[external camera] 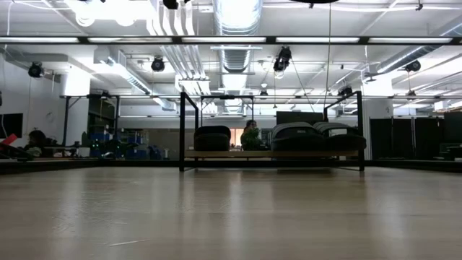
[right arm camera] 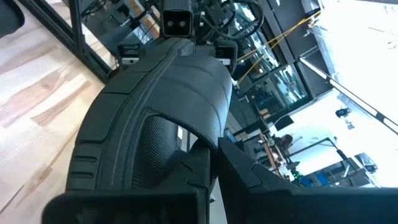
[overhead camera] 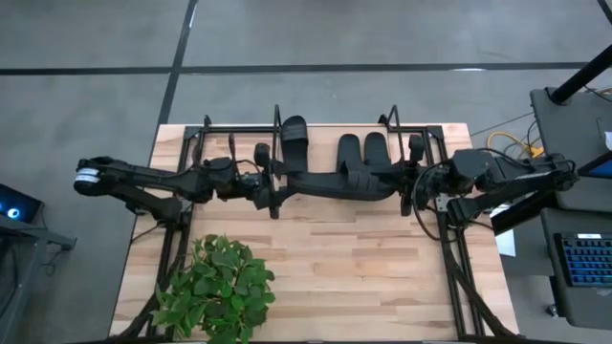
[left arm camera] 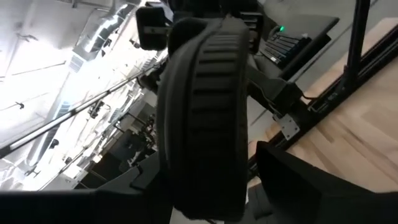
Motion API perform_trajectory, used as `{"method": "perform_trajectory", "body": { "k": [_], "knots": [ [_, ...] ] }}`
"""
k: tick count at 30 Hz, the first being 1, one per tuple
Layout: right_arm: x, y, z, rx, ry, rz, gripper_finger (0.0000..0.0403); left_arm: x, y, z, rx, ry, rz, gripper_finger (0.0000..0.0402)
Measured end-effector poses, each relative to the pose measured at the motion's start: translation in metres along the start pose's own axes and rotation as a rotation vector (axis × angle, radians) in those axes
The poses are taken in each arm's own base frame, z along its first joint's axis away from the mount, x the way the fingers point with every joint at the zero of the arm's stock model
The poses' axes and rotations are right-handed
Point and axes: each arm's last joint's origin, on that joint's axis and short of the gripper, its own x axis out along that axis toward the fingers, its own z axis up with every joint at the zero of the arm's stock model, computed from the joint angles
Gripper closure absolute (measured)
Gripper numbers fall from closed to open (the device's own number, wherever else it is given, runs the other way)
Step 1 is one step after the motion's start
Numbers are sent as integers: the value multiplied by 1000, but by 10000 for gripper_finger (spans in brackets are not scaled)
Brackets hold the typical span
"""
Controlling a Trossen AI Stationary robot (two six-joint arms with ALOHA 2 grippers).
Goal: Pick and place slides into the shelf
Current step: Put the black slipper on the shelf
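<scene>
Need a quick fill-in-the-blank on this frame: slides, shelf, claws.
1. The shelf already holds ___ slides.
2. The right claw is ___ on the fourth slide, in front of the shelf.
3. A leafy ___ stands on the table near the left arm.

Missing words: three; shut; plant.

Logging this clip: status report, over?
Right pincer shut on fourth slide; left pincer at its other end. Three slides on shelf. Nothing blocking.
</scene>
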Motion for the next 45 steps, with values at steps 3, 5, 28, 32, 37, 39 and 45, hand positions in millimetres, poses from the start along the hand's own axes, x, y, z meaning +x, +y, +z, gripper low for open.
{"method": "perform_trajectory", "body": {
  "k": [3,5,28,32,37,39,45],
  "knots": [
    [0,-1,0,4,0,-3,394,4,-2,-1,0,2,-3,235],
    [0,-1,0,4,3,0,394,6,-3,-1,2,4,-13,265],
    [-8,-34,12,433,141,-242,285,12,10,-10,135,457,303,340],
    [1,-38,14,434,263,-364,250,30,5,-15,220,558,304,340],
    [21,-42,25,418,331,-393,221,61,5,-15,345,725,346,340],
    [27,-48,31,408,341,-388,216,72,4,-15,394,773,346,341],
    [48,-61,38,359,468,-330,218,97,0,-15,489,808,313,341]
  ]
}}
